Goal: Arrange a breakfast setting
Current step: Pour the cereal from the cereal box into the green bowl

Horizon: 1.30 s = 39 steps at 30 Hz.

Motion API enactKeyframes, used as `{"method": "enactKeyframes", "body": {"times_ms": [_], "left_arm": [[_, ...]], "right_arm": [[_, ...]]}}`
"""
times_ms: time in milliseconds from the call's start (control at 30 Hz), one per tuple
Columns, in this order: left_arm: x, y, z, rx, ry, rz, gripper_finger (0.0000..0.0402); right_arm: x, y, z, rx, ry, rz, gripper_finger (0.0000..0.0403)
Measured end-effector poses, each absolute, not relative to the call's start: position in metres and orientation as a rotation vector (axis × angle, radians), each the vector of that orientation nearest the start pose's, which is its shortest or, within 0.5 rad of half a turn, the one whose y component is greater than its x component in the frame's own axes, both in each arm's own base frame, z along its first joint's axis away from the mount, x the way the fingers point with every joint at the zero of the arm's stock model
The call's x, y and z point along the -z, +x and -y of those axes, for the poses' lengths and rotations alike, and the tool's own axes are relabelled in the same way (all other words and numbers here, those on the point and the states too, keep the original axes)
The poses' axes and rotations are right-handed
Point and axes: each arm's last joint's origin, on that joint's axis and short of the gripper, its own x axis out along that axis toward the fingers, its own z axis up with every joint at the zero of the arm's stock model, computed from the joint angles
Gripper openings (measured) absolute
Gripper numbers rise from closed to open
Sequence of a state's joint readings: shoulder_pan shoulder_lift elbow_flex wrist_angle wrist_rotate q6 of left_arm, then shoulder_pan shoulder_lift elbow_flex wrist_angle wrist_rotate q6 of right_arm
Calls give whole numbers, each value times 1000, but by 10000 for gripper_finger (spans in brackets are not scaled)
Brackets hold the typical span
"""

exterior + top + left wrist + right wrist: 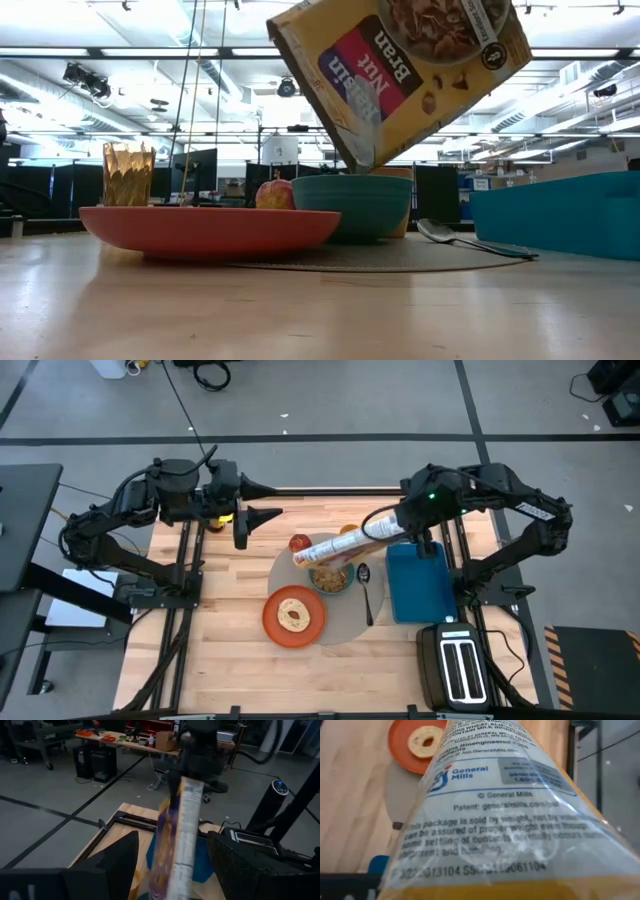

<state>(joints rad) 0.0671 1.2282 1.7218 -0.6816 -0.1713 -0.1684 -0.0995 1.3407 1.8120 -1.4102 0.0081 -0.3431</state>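
Your right gripper (pixel 392 526) is clamping the base of a cereal box (pixel 335 549) and tilting it mouth-down; the fingers are sitting about half open, with the box hanging from them. The box is thin printed card, light and easy to crush, so I would judge a grip across the stiff bottom folds safer than one on the broad faces, which would be bowing inward.

Directly below the box's open end, the teal bowl (pixel 352 203) is sitting on the grey placemat (pixel 345 622), and in the high view it already appears to be holding cereal. It looks rigid and smooth-walled, likely slippery, so its rim would be the place to pinch it.

Just beside the bowl, on the side nearer your right arm's base, the metal spoon (pixel 365 588) is lying flat; thin and low, it would be needing a pinch across the handle. Beyond the bowl from your gripper, the orange plate (pixel 294 616) is carrying the bagel-like bread (pixel 294 614), soft and light. The red apple (pixel 298 543) and the small cup (pixel 348 531) are standing close to the box's flanks.

Farthest off, your left gripper (pixel 262 502) is hovering partly open and empty, pointing towards the setting.
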Motion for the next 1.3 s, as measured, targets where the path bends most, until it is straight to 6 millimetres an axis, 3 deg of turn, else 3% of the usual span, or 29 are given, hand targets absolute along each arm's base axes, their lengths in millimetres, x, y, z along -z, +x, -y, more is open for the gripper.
{"method": "enactKeyframes", "body": {"times_ms": [333, 700, 933, 1100, 1300], "left_arm": [[-508, 213, -17, -239, -160, -112, 242], [-535, 202, -17, -234, -60, 123, 243], [-542, 192, -31, -356, -50, 180, 244], [-541, 188, -42, -389, -69, 176, 268], [-535, 202, -47, -389, -28, 130, 307]], "right_arm": [[-422, 173, 32, -48, -142, -823, 189], [-403, 108, 34, 33, 15, -545, 189], [-414, 74, 22, 48, 52, -387, 189], [-429, 57, 14, 45, 52, -191, 189], [-455, 41, 6, 19, 4, 96, 189]]}}
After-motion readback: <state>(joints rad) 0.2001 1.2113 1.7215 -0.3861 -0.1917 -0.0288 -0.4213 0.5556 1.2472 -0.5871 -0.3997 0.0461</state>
